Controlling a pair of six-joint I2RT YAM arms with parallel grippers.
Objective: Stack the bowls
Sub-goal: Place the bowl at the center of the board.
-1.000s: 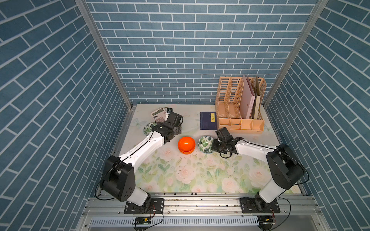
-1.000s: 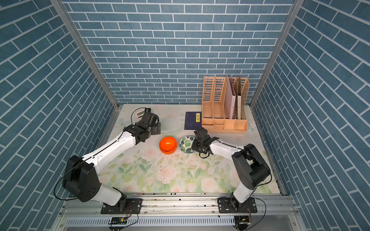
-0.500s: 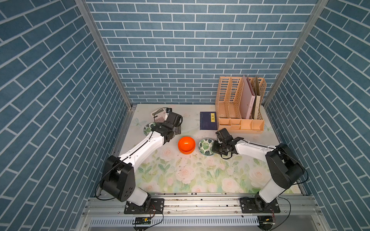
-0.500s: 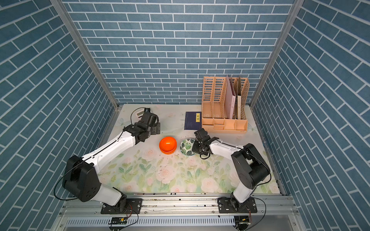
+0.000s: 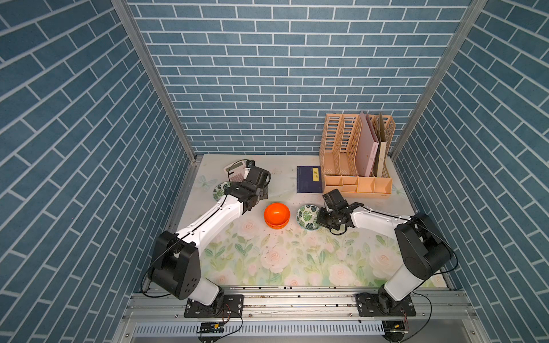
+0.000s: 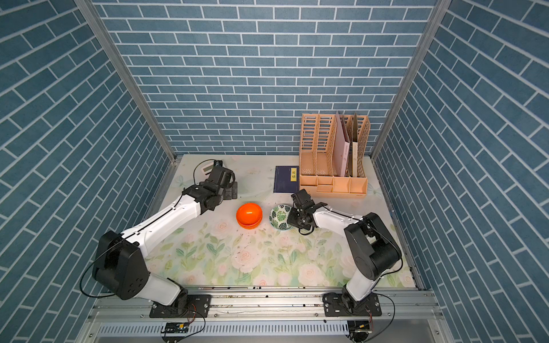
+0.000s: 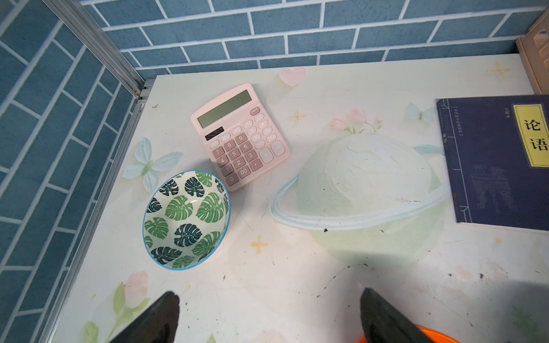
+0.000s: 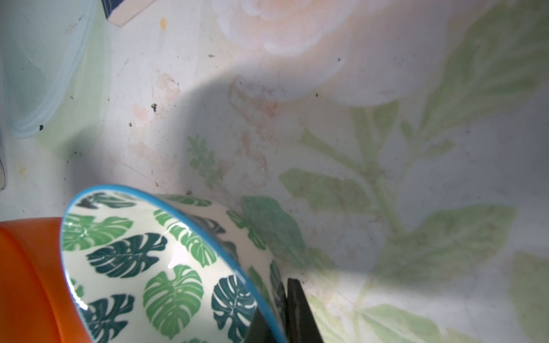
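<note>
Right wrist view: right gripper [image 8: 276, 322] pinches the rim of a leaf bowl [image 8: 154, 267], just beside the orange stack [image 8: 29, 282]. Thin rim grip on glossy glaze, so it could slip or clip the stack. Left gripper [image 7: 267, 314] is spread wide & empty, near the other leaf bowl [image 7: 187, 219].

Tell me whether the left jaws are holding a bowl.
No, the left jaws stand wide open with only bare table between them.

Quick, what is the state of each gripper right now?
Left gripper: open, holding nothing.
Right gripper: closed on the rim of a leaf bowl.
</note>
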